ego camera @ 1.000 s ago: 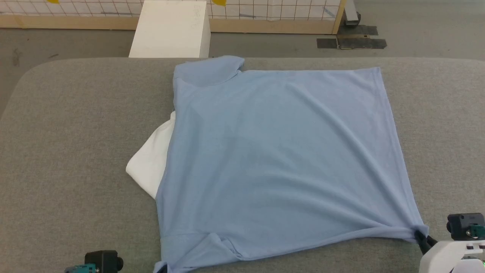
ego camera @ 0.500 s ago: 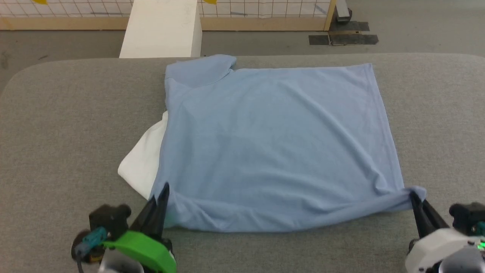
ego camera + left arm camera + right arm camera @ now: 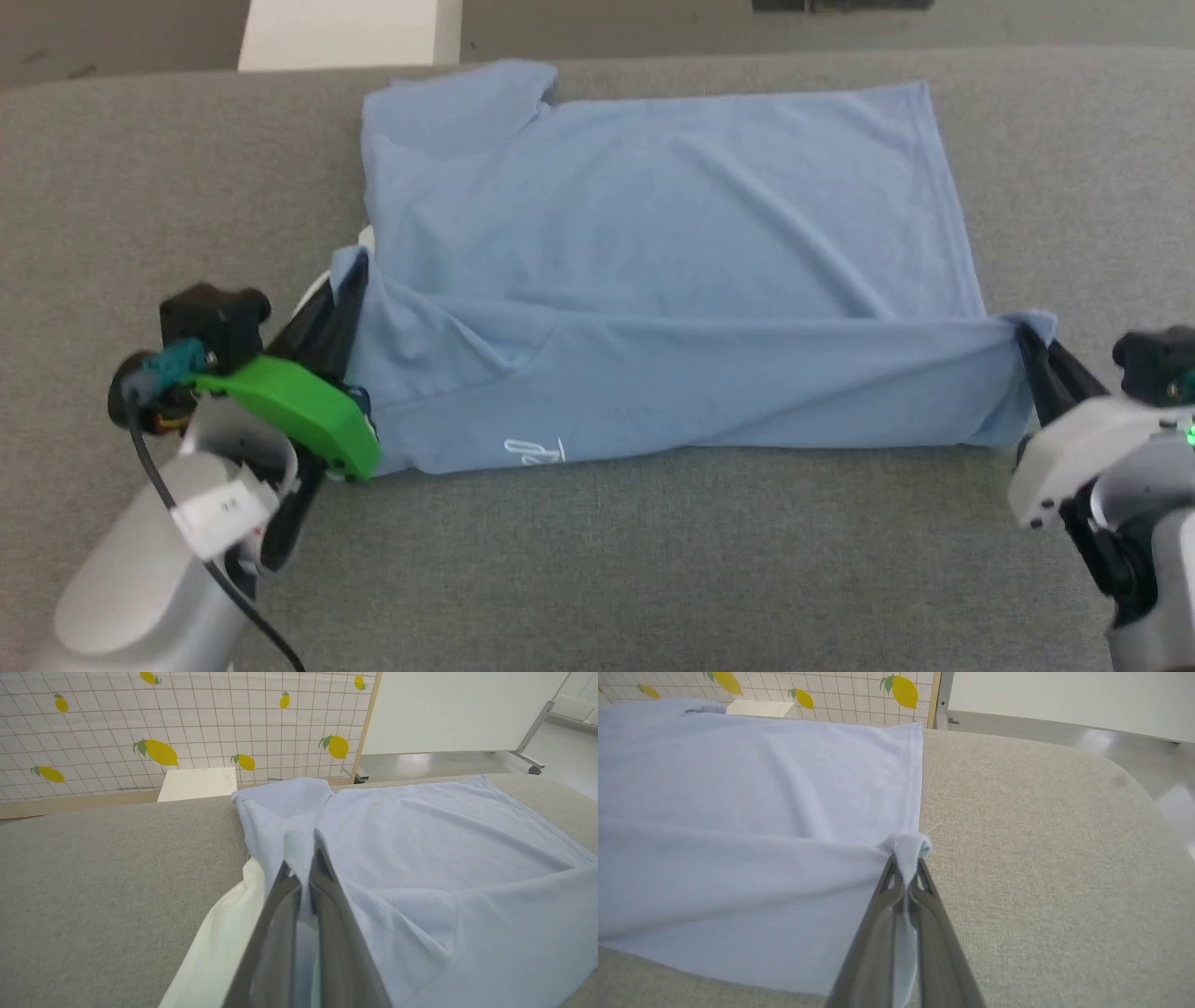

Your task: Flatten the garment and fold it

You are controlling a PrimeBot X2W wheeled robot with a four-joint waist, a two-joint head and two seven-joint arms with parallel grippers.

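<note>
L claw (image 3: 347,280) & R claw (image 3: 1024,338), each clamped on a near corner of the garment (image 3: 653,233), have lifted that edge toward the tabletop's (image 3: 653,560) far edge vs 0.5 s ago. Near strip is now doubled over w/ a white mark (image 3: 534,453) showing. The rest lies flat mid-tabletop.

The white mark (image 3: 534,453) on the garment (image 3: 653,233) is too blurred to read.

One shirt (image 3: 653,233); two grippers, the left gripper (image 3: 347,275) and the right gripper (image 3: 1024,336); one box (image 3: 345,33); one table (image 3: 653,560); one screen (image 3: 93,728), with eight lemons (image 3: 159,752) counted in the left wrist view.
</note>
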